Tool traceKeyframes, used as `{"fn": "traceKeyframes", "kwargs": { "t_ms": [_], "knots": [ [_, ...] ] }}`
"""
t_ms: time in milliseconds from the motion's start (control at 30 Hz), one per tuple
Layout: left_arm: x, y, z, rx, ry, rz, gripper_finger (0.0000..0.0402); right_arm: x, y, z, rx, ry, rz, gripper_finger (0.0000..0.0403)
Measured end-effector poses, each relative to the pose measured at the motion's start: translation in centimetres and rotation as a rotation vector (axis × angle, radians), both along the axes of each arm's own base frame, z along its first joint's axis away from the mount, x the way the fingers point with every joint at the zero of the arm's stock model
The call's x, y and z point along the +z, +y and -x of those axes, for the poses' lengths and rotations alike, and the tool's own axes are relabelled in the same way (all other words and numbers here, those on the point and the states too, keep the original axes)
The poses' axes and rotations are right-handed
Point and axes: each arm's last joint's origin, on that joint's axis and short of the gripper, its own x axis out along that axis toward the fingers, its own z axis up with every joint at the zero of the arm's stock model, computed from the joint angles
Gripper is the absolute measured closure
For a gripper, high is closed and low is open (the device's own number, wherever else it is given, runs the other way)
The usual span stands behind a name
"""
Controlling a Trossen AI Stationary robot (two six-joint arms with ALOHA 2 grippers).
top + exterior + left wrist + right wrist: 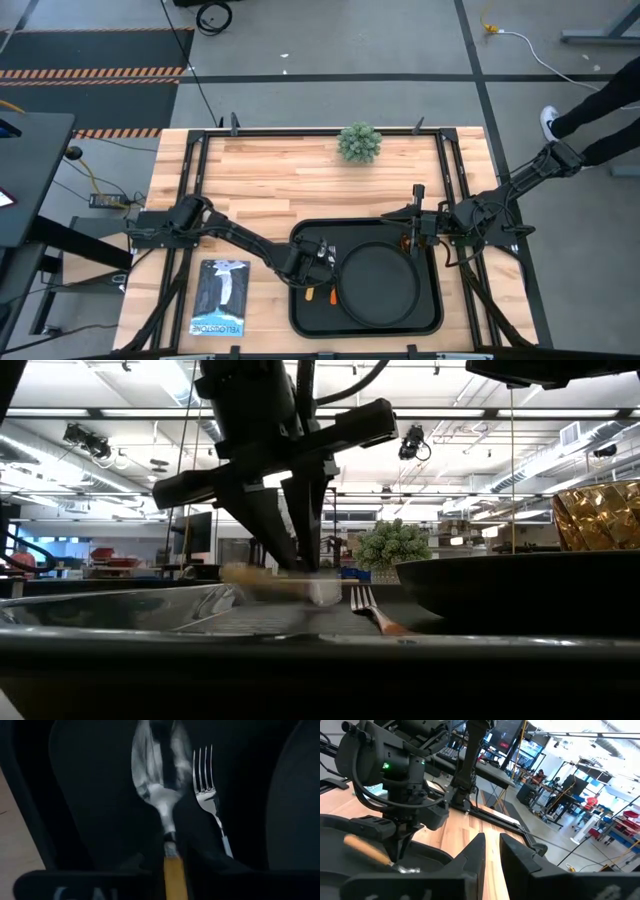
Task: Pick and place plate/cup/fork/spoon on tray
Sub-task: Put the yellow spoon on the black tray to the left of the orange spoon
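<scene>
four task things seem to be on the tray (300, 315) already, or nearly so. the plate (378, 280) sits in the tray's middle. the cup (598, 515) shows amber at the far right of the low view, behind the plate's rim; in the high view i take it to be by the tray's far right corner, close under the right claw (491, 851), though it is hard to make out there. the fork (207, 795) lies flat on the tray floor beside the plate. the spoon (162, 795) lies just beside the fork, parallel to it, bowl pointing the same way.

what is left, i judge, is only to let the spoon go and back both arms off.

the left claw (300, 530) stands over the tray's left part, tips down on the spoon's yellow-orange handle; the handle runs between its fingers (200, 835), the bowl sticking out ahead. from these views i cannot tell whether it is pinching the handle or has slackened off it. the low view blurs the spoon, so whether it fully rests on the tray is unclear.

the right claw hovers at the tray's right edge, its fingers slightly apart with nothing between them.
</scene>
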Motion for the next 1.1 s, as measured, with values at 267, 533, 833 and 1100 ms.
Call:
{"fn": "traceKeyframes", "kwargs": {
  "t_ms": [267,533,833,1100],
  "knots": [
    [-0.1,0.0,0.1,-0.029,0.030,0.002,0.0300,-0.1,0.0,0.0,0.000,0.006,0.003,0.0339],
    [-0.1,-0.4,0.4,-0.328,0.120,-0.021,0.0313,-0.1,0.0,0.0,0.001,0.006,0.002,0.0339],
    [-0.8,-1.6,0.7,-0.603,0.180,-0.059,0.0337,-0.1,0.0,0.0,0.005,0.006,-0.003,0.0339],
    [-1.6,-3.2,0.4,-0.747,0.141,-0.011,0.0340,-0.1,0.0,0.0,0.005,0.006,-0.004,0.0339]
  ]
}}
